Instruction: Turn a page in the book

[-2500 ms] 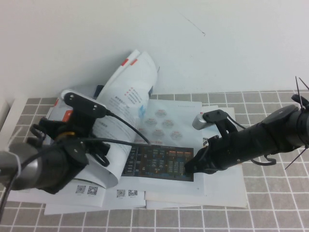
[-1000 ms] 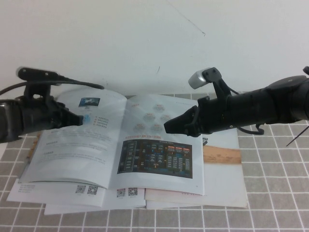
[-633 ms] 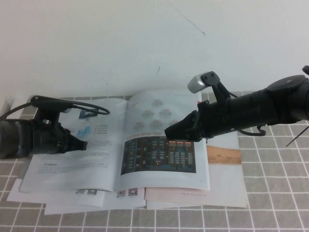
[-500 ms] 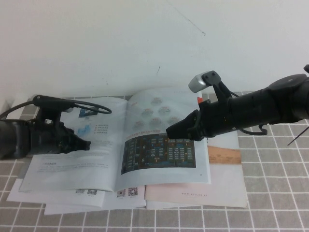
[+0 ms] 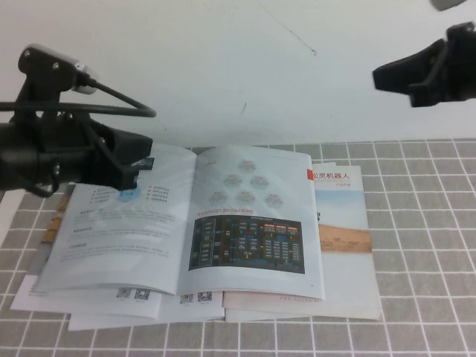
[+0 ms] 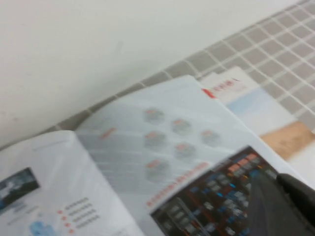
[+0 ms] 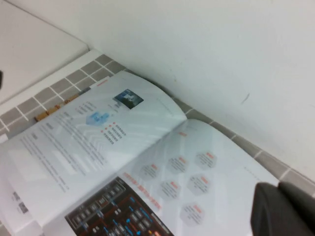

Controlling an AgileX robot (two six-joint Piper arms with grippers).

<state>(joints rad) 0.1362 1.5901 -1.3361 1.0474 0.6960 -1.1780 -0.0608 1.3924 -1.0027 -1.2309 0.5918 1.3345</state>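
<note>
Thin glossy softcover book [image 5: 223,223] lying open and flat on the grey-tiled bench [image 5: 416,245], both arms lifted clear of it.

The book rests on a flat brochure with a red title and tan band [image 5: 342,223] and on white sheets with QR codes [image 5: 134,297] that show at its near edge. Its left page [image 5: 119,223] is white with text and small blue graphics; its right page carries pale hexagons above a dark diagram panel. The black left gripper [image 5: 134,163] hangs above the book's far left corner, fingers pressed together and holding nothing. The black right gripper [image 5: 390,74] is high at the far right, over the wall, also pressed together and empty.
</note>
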